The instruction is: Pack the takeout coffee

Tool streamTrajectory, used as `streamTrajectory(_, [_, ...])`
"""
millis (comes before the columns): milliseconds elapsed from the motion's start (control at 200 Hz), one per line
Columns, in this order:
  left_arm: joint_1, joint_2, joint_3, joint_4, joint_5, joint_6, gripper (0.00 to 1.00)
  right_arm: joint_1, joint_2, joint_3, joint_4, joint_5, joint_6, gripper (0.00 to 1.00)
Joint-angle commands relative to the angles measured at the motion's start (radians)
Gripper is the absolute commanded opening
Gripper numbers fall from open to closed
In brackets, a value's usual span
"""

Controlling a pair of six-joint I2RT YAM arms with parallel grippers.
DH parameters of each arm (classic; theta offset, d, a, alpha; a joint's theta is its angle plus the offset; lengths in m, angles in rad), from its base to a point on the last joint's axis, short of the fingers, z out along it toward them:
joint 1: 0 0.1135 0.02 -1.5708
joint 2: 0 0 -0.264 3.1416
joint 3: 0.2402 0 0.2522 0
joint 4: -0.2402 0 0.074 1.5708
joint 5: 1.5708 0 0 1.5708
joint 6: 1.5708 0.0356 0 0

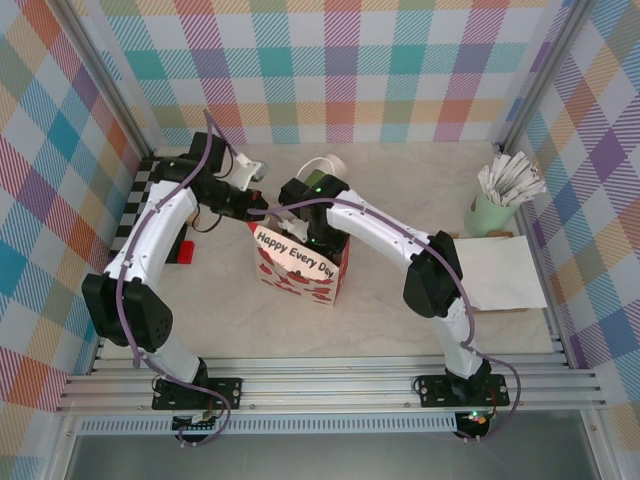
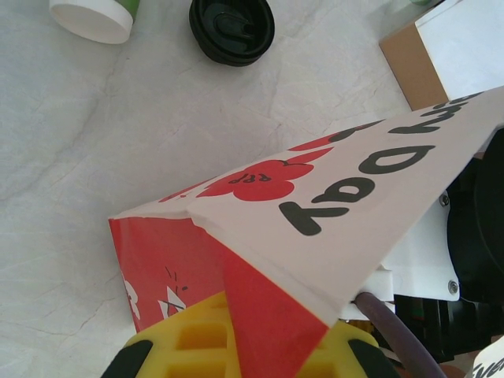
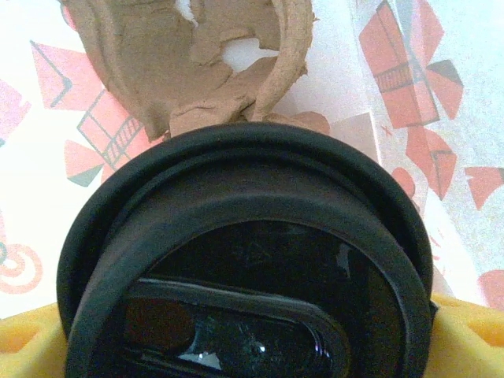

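Observation:
The takeout coffee [image 3: 244,260] shows its round black lid close up in the right wrist view, down inside the paper gift bag [image 3: 409,94]. My right gripper [image 3: 248,331] is opening around it, a yellow finger [image 3: 27,339] at each side, and the lid hides any contact. A brown pulp cup holder sits behind the cup. From above, the bag [image 1: 298,268] stands upright mid-table and my right gripper [image 1: 316,238] reaches down into its mouth. My left gripper [image 1: 262,212] [image 2: 252,339] is shut on the bag's top edge [image 2: 260,299], holding it open.
A loose black lid [image 2: 231,30] and a white-rimmed cup stack [image 2: 93,17] lie on the table behind the bag. A green holder of white packets [image 1: 503,195] and a white sheet [image 1: 500,272] sit at the right. A red and black object [image 1: 185,250] lies at the left.

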Motion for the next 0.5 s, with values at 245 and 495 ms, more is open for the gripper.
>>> streamTrajectory(245, [0.007, -0.050, -0.004, 0.031, 0.004, 0.026, 0.00, -0.007, -0.082, -0.007, 0.028, -0.029, 0.029, 0.86])
streamTrajectory(495, [0.002, -0.080, 0.002, 0.043, -0.010, 0.023, 0.00, -0.008, -0.103, -0.032, 0.053, -0.030, 0.031, 0.90])
